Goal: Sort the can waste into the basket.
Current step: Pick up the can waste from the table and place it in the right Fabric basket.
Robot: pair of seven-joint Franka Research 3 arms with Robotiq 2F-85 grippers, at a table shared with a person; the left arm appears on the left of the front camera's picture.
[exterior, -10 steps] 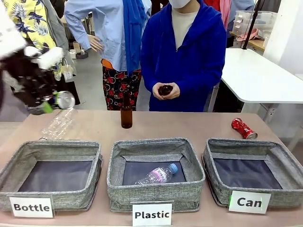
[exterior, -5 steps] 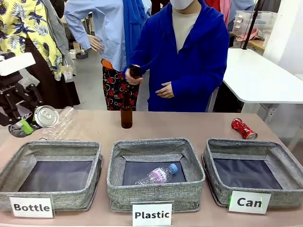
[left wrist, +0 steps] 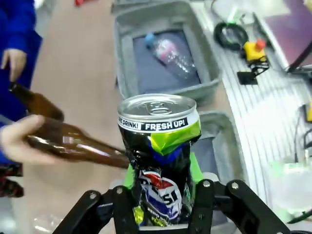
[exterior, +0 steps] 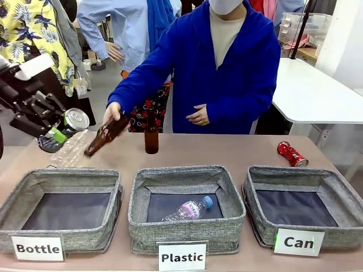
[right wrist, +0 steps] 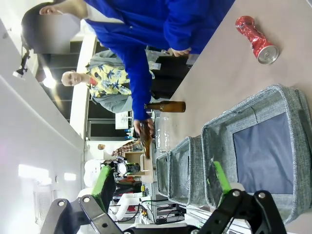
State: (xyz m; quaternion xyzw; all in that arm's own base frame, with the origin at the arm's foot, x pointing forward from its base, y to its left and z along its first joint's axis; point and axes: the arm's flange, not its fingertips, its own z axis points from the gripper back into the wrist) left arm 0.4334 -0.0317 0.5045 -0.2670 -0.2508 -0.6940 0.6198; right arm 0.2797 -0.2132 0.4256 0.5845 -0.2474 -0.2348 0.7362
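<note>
In the front view the left gripper (exterior: 55, 134) hangs above the table's far left end, beyond the Bottle basket (exterior: 34, 180), its green pads clamped on the black can (exterior: 74, 120), which is tilted with its silver top toward the camera. Just right of it a person's hand (exterior: 112, 112) holds a brown bottle (exterior: 104, 135) slanted neck-down over the table, near the can but apart from it. A second brown bottle (exterior: 151, 139) stands upright behind the Plastic basket (exterior: 187, 173), which holds a clear plastic bottle (exterior: 190, 209). The red can (exterior: 292, 153) lies on its side on the table at the far right, just beyond the Can basket (exterior: 295, 172), whose dark floor is bare. In the left wrist view the left gripper (left wrist: 161, 197) grips the dented black can (left wrist: 158, 146) by its lower body, top end up; the slanted brown bottle (left wrist: 73, 146) passes behind the can, its base in the person's hand (left wrist: 19, 141). In the right wrist view the right gripper (right wrist: 161, 187) stands with its jaws wide apart and nothing between them, high over the near edge of the Can basket (right wrist: 229, 122); the red can (right wrist: 256, 36) lies on the tabletop beyond that basket.
</note>
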